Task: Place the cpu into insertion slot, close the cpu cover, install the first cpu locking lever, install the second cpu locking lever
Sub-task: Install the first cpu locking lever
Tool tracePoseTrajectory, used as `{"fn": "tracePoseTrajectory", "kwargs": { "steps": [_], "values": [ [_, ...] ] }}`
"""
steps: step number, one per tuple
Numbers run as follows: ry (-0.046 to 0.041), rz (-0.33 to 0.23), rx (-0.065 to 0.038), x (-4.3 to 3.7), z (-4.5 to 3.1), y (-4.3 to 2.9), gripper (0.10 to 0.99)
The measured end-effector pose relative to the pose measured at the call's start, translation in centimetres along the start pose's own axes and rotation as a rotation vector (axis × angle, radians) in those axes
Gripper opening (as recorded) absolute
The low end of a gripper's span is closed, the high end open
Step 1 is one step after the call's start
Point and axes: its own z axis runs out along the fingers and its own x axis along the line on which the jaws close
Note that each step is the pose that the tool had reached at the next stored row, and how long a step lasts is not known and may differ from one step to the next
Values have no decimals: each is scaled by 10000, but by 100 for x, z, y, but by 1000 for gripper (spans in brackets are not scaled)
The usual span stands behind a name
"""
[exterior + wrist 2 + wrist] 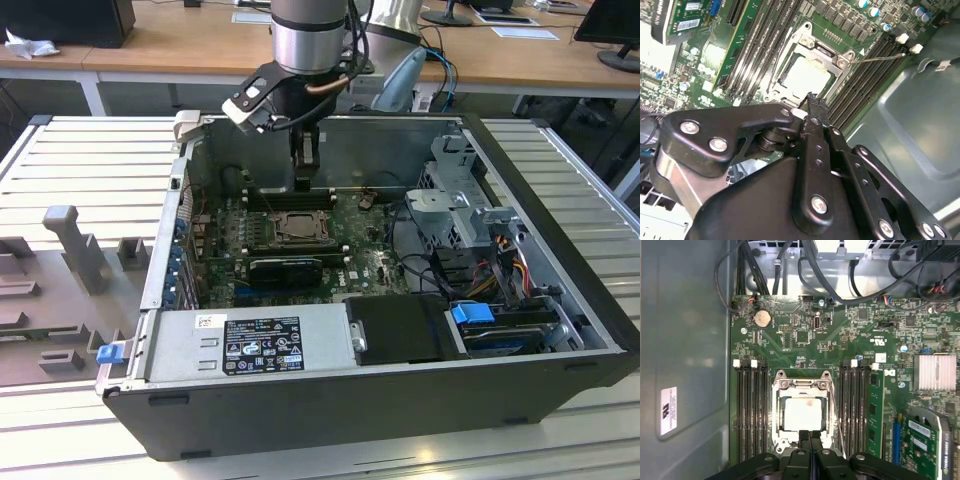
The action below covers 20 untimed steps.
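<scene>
Black open-sided computer case (560,330) lies on a ribbed silver metal table (90,160), centre of the exterior view. Grey plastic fixture blocks (75,245) sit at the exterior view's left, and wooden desks (170,45) run across the top of the frame. The silver robot arm (305,35) comes down from top centre into the case.

The black two-finger gripper (305,175) is low over the green motherboard (375,260), at the far edge of the socket area. In both wrist views the fingers (804,440) are pressed together tip to tip with nothing between them. The gripper (811,98) tip is above the edge of the socket frame, not touching it.

The small flat square cpu with a dull silver top (802,412) is seated flat in the square insertion slot with a silver metal rim (779,375), middle of the board. The thin dark-silver cpu cover frame plate (802,385) lies down flat around the chip, which shows through its window. The same shows in the second wrist view: cpu (807,75), cover (825,50).

A thin silver wire locking lever (838,420) slants away from the frame side, over the neighbouring long black memory slots (855,405). In the second wrist view the lever (880,57) sticks out from the socket corner. Latched or not can't be told.

A round silver coin battery (760,317) and a finned silver heatsink (935,372) are also on the board.
</scene>
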Motion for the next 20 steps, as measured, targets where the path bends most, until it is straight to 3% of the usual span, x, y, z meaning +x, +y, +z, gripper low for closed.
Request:
{"fn": "tracePoseTrajectory", "kwargs": {
  "steps": [4,8,12,20],
  "values": [
    [-26,-61,-1,1,-45,1,106],
    [-12,-1348,10,1,-45,0,106],
    [-9,-2027,16,0,-41,0,106],
    [1,-2864,23,0,-41,0,106]
  ]
}}
